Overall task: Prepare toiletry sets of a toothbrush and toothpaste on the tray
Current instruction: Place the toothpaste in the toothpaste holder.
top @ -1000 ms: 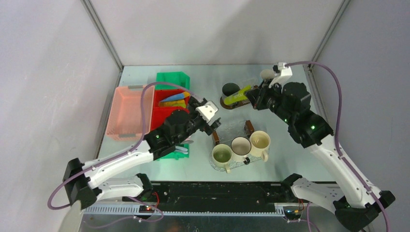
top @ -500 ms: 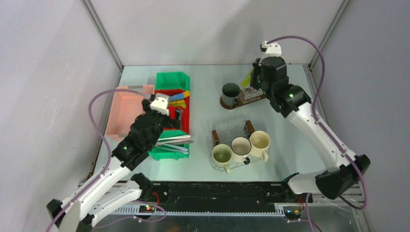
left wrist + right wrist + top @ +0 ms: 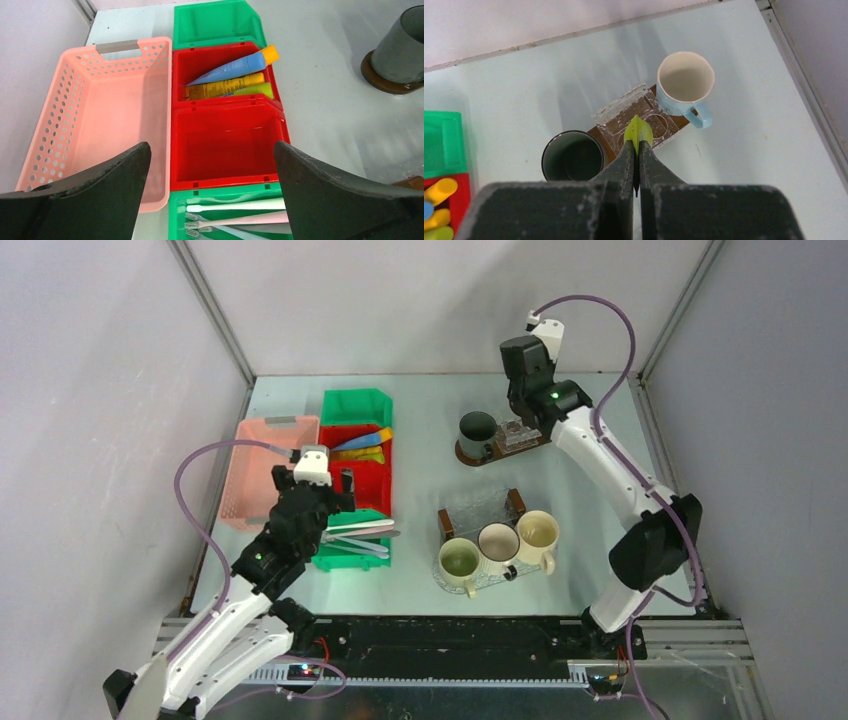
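Note:
My right gripper (image 3: 638,146) is shut on a yellow-green toothpaste tube (image 3: 638,131), which hangs tip-down over the far brown tray (image 3: 618,119). On that tray stand a dark mug (image 3: 572,162) to the left and a pale blue mug (image 3: 686,77) to the right. From above, the arm hides the tube and the blue mug; the dark mug (image 3: 478,427) shows. My left gripper (image 3: 210,165) is open and holds nothing, over the bins. Blue (image 3: 235,66), yellow (image 3: 225,90) and green (image 3: 257,90) tubes lie in the far red bin. Pale toothbrushes (image 3: 235,212) lie in the near green bin.
A near tray (image 3: 480,508) carries three mugs (image 3: 497,540) in a row. A pink basket (image 3: 100,110) sits left of the bins. An empty red bin (image 3: 225,145) and a far green bin (image 3: 215,22) complete the stack. Grey walls close in on three sides.
My left arm swung back left from beside the near tray to over the bins. My right arm came down and turned the green tube from lying sideways to pointing down over the far tray.

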You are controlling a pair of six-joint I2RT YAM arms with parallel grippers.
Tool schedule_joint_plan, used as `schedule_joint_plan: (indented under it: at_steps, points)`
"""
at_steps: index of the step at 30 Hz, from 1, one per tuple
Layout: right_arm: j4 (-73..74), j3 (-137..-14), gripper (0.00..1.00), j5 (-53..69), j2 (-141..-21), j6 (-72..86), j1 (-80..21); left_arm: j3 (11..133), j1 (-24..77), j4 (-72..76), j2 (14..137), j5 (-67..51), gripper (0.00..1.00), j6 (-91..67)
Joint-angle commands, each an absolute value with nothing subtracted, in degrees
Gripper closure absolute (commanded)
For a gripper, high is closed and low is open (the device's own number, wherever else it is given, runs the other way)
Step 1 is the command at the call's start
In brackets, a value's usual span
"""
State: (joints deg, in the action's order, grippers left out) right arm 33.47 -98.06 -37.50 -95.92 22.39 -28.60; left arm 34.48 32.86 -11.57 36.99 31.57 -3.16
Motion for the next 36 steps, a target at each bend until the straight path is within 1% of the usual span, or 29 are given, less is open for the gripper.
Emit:
schedule_joint_plan:
  at_steps: [1, 12, 28, 36]
  points:
    - [33.38, -103.36, 1.00, -42.44, -99.61, 28.15, -28.39, 33.75, 32.62, -7.81, 36.46, 35.19, 0.00, -4.27]
    - [39.49, -111.81, 1.00, -47.66, -108.91, 35.27, -27.64, 32.89, 32.61, -6.25, 36.47, 36.87, 0.00, -4.35]
    - [38.82, -112.31, 1.00, -46.46, -112.70, 38.34, -25.99, 32.65, 32.76, -5.72, 36.91, 37.94, 0.00, -4.04]
    - [39.32, -114.54, 1.00, -46.54, -112.54, 36.85, -26.19, 32.69, 32.74, -5.49, 37.00, 38.14, 0.00, -3.87]
